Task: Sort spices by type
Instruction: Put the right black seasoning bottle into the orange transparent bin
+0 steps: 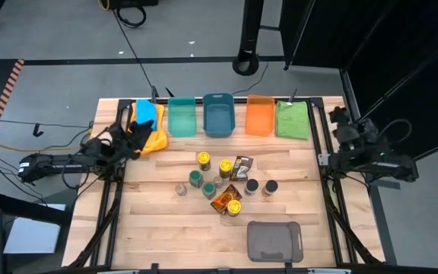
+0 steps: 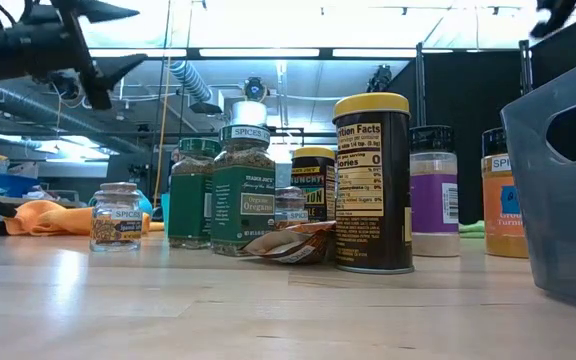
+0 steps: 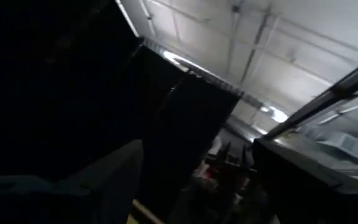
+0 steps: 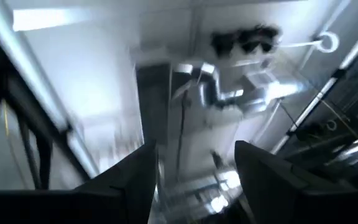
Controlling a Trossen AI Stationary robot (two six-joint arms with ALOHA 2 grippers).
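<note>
Wooden slatted tabletop [image 1: 166, 228] in a dim workshop, with a row of plastic bins [image 1: 218, 116] along the far edge and a flat grey tray [image 1: 274, 239] near the front. All the spices sit bunched mid-table: yellow-lidded jars [image 1: 203, 159], green-lidded ones [image 1: 195, 178], dark-lidded ones [image 1: 252, 186], two small grey-lidded jars [image 1: 181, 189], plus foil packets [image 1: 224, 199] mixed in among them. Nothing's in a bin yet, so sorting looks unstarted.

Left gripper [image 1: 137, 137] hovers over the far-left corner by the bins, and its fingers look spread in the wrist view. Right gripper [image 4: 194, 180] is moving above the right edge, pointing at the ceiling, fingers apart, holding nothing.

Handling guess: the jars look rigid and light, probably glass or hard plastic, smooth labels, so a bit slippery. I'd pinch across the body just under the lid. The Oregano jar [image 2: 243, 190] is tall and could tip. The packets lie flat and crinkly, tougher to grab; go for a raised edge.
</note>
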